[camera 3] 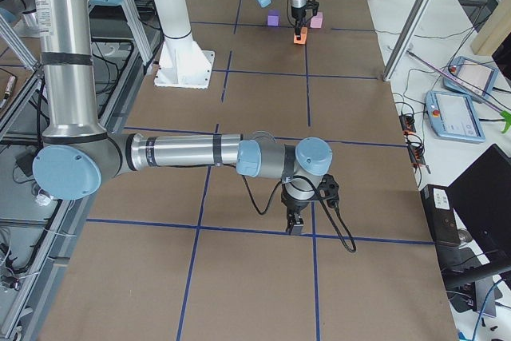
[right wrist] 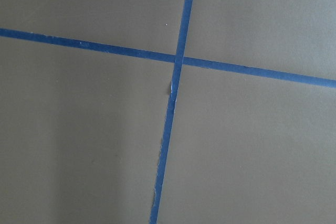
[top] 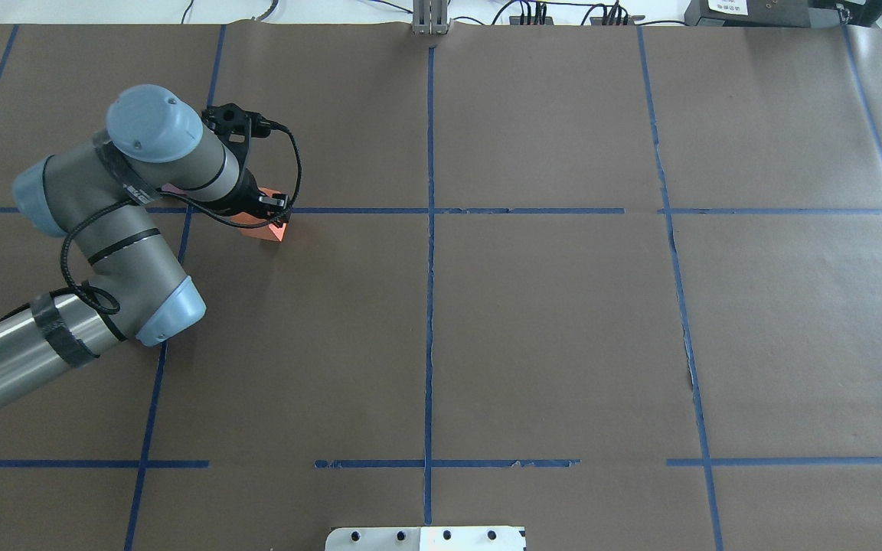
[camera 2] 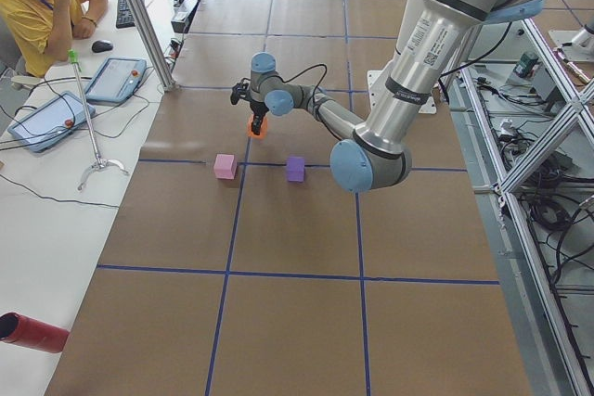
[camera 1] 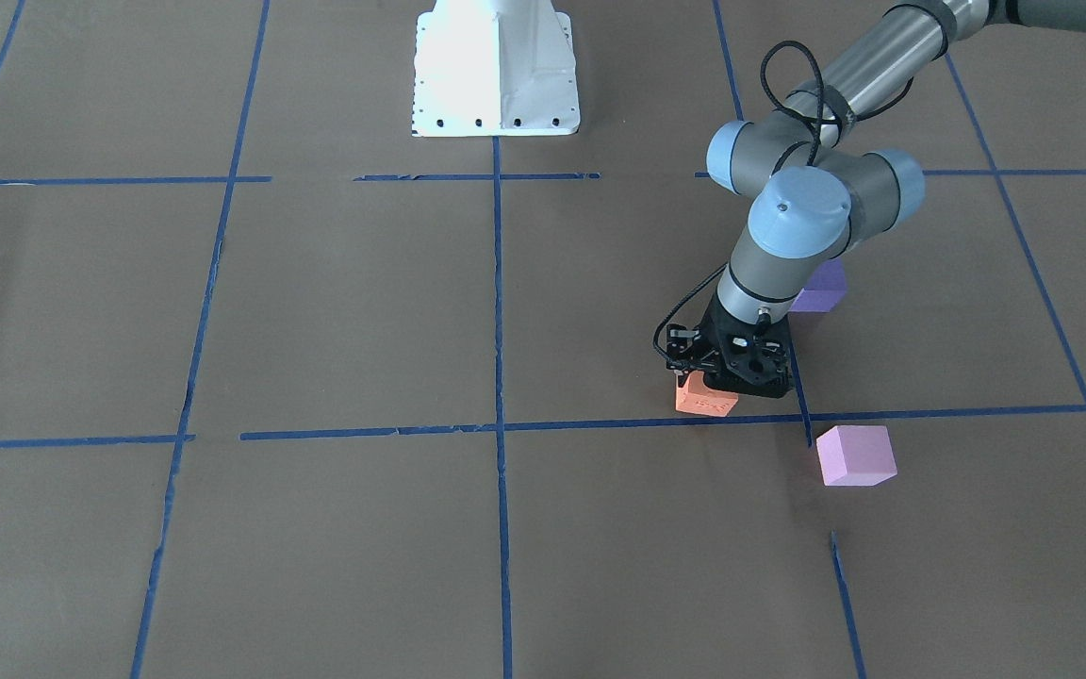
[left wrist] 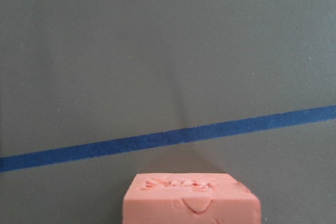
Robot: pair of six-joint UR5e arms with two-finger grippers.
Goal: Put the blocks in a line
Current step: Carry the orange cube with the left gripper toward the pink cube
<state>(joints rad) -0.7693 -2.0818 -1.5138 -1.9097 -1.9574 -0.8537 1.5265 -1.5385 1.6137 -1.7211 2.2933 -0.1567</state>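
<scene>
The orange block [camera 1: 703, 398] sits at a blue tape line, with my left gripper [camera 1: 716, 381] straight over it and closed on its top part. It fills the bottom of the left wrist view [left wrist: 191, 199], where no fingers show. The violet-purple block [camera 1: 822, 289] lies behind the left wrist, partly hidden by it. The pale pink block [camera 1: 855, 455] lies in front, apart from the others. My right gripper [camera 3: 295, 227] hangs low over the paper far from the blocks; I cannot tell if it is open or shut.
The table is covered in brown paper [top: 548, 321] with a grid of blue tape lines. The robot's white base [camera 1: 496, 71] stands at the table's edge. An operator [camera 2: 42, 2] sits at a side desk with tablets.
</scene>
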